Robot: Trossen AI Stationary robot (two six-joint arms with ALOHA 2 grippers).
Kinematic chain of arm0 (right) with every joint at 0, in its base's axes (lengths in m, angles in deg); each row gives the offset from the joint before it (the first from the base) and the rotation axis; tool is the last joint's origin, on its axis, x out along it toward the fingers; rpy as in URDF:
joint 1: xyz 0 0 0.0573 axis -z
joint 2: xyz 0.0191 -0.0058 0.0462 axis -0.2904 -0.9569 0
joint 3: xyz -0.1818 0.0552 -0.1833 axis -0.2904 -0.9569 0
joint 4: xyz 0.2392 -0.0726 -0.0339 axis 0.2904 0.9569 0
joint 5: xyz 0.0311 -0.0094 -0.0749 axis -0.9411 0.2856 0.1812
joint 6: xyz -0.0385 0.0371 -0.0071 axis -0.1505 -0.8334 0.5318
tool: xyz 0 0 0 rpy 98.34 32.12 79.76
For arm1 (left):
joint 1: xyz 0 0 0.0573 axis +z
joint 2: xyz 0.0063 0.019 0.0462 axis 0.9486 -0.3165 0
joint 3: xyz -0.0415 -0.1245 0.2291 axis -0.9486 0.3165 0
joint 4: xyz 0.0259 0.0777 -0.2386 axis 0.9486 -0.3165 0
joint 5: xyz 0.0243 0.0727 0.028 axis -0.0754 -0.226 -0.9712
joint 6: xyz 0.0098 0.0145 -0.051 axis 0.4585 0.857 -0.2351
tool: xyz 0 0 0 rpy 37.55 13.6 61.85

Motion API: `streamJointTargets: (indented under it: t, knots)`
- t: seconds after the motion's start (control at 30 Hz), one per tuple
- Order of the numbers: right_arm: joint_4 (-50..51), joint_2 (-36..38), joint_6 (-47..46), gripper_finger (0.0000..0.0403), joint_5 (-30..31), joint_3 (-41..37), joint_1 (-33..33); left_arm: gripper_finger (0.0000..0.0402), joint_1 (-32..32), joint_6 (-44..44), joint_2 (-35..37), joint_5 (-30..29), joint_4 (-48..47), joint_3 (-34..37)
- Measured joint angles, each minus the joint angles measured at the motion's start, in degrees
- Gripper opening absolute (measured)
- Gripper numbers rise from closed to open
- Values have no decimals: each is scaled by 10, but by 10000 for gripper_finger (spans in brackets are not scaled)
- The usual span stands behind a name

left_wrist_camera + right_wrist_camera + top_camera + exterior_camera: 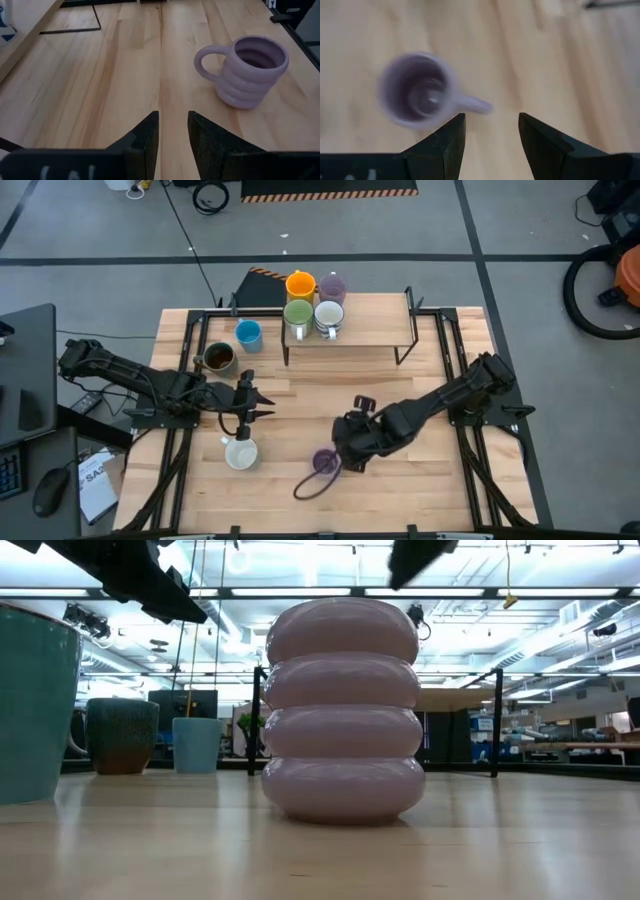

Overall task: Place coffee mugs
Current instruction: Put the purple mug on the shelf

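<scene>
Hovering my empty, open right gripper (487,142) above the purple ribbed mug (415,90), I judge descending comes next.

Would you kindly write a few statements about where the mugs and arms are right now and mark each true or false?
1. Four mugs stand on the raised shelf. True: orange mug, green mug, a pale purple mug and a white mug.
2. The right gripper holds the ribbed purple mug. False: its jaws are open above it.
3. The blue mug sits on the shelf. False: it stands on the table beside the dark mug.
4. The ribbed purple mug stands upright. True.
</scene>
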Motion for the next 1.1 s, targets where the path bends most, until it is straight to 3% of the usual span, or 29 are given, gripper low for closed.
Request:
streamJointTargets:
  t: [0.17,0.53,0.8,1.1]
  knots:
    - [-82,-1,15,189,-25,0,-19,110,0,0,0,0,0,0]
    - [-216,-30,70,189,-13,0,-46,110,0,0,0,0,-3,0]
    - [-221,-76,69,190,3,5,-49,110,0,0,0,0,-10,0]
    - [-219,-117,65,195,-47,5,-49,110,0,0,0,-2,-12,0]
